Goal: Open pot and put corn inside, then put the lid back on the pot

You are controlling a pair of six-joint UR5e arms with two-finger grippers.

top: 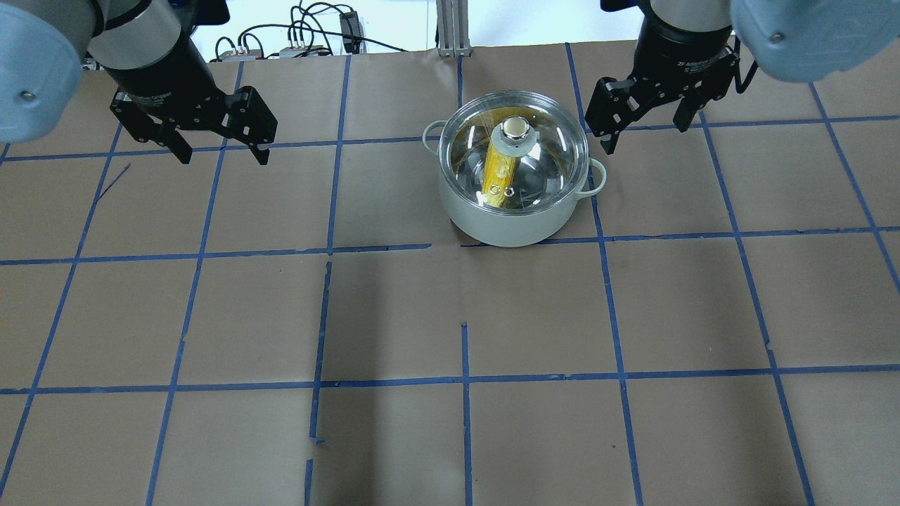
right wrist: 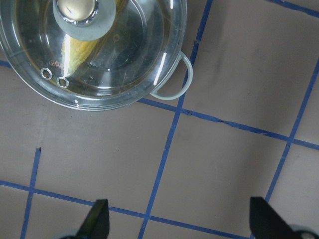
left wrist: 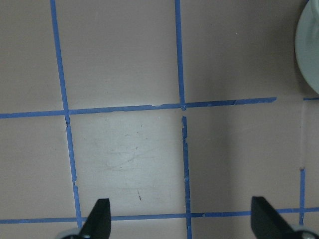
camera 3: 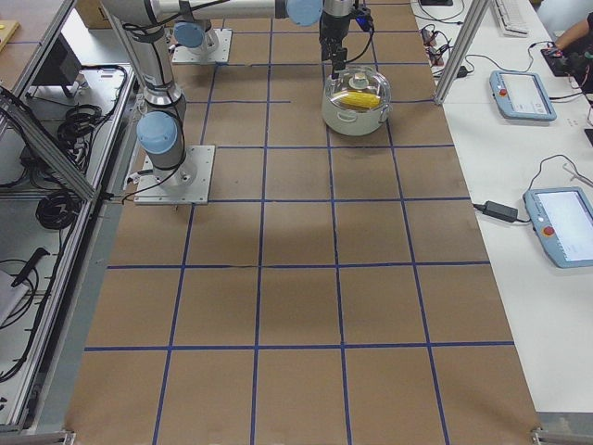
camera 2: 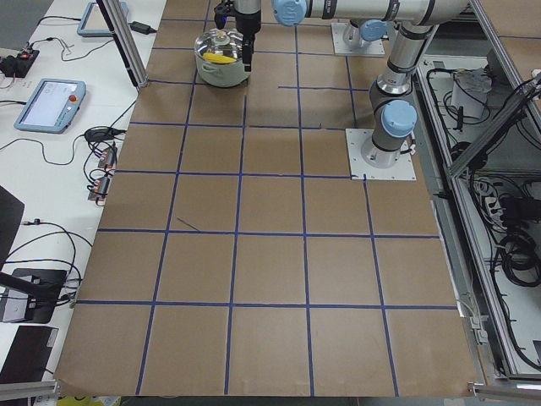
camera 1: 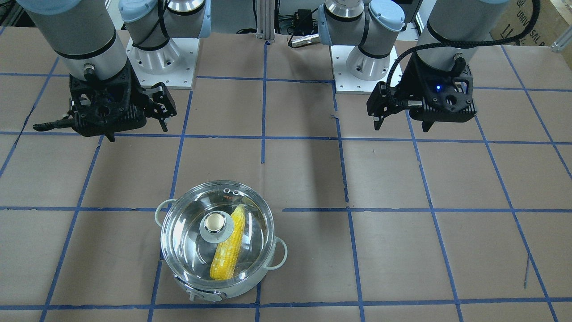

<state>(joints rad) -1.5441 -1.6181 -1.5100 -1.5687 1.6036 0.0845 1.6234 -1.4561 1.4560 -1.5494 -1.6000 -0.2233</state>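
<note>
The steel pot (top: pixel 506 225) stands on the brown table, far from the robot and on its right side. The glass lid (top: pixel 552 151) sits on it, knob (top: pixel 515 128) up. The yellow corn (top: pixel 500 176) lies inside, seen through the glass. The front view shows the pot (camera 1: pixel 210 293), lid (camera 1: pixel 187 232) and corn (camera 1: pixel 228 250). My right gripper (top: pixel 645 137) is open and empty, raised just beside the pot's right handle; its wrist view shows lid (right wrist: pixel 124 59) and corn (right wrist: pixel 79 52). My left gripper (top: pixel 225 156) is open and empty, far left of the pot.
The table is brown paper with a blue tape grid. The two arm bases (camera 1: pixel 163 58) (camera 1: pixel 364 62) stand at the robot's edge. Control tablets (camera 3: pixel 523 93) and cables lie on the white bench beyond the table's far edge. The pot's rim shows in the left wrist view (left wrist: pixel 310 55).
</note>
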